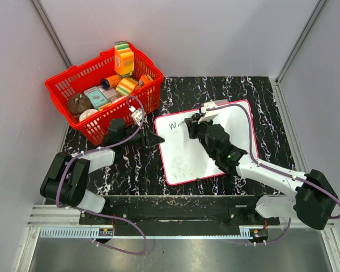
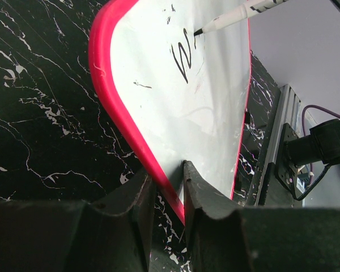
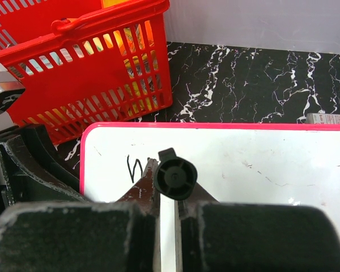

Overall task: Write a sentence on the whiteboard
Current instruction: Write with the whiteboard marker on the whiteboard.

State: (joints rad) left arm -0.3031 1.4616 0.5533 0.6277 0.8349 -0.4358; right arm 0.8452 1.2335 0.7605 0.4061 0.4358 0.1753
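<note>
You had the whiteboard (image 1: 187, 161) tilted up off the black marbled table (image 1: 260, 90), centre-right, w/ L gripper (image 2: 169, 175) pinching its left red edge, R gripper (image 1: 194, 122) clamped on a marker (image 2: 238, 16) by the W (image 1: 172, 126), blank board to the right, and the red basket (image 1: 62, 90) near the far-left corner.

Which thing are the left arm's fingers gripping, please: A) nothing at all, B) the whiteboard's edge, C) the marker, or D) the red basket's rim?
B: the left fingers pinch the whiteboard by its pink edge, while the marker sits in the right fingers.
</note>
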